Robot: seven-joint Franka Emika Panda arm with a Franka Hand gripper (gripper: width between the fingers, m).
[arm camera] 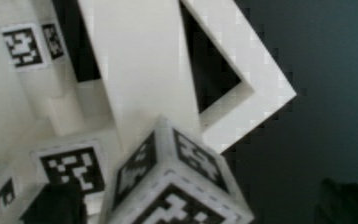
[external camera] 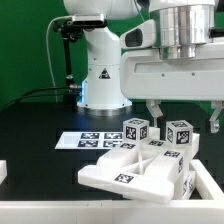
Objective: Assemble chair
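Note:
The chair parts lie in a white pile [external camera: 135, 170] at the front of the black table. A flat slotted panel [external camera: 120, 175] lies lowest. Two square tagged posts stand up from the pile, one near the exterior view's middle [external camera: 135, 130] and one at its right [external camera: 180, 132]. My gripper [external camera: 183, 114] hangs just above the right post, with its fingers [external camera: 152, 109] spread wide and nothing between them. The wrist view shows a tagged post top [arm camera: 172, 185] very close and a white panel frame with a dark opening [arm camera: 247, 95] beyond it. The fingertips barely show there.
The marker board [external camera: 82, 140] lies flat behind the pile. The arm's white base [external camera: 100, 75] stands at the back, with a black cable and a stand [external camera: 66, 50] beside it. A small white part [external camera: 3, 172] sits at the exterior view's left edge.

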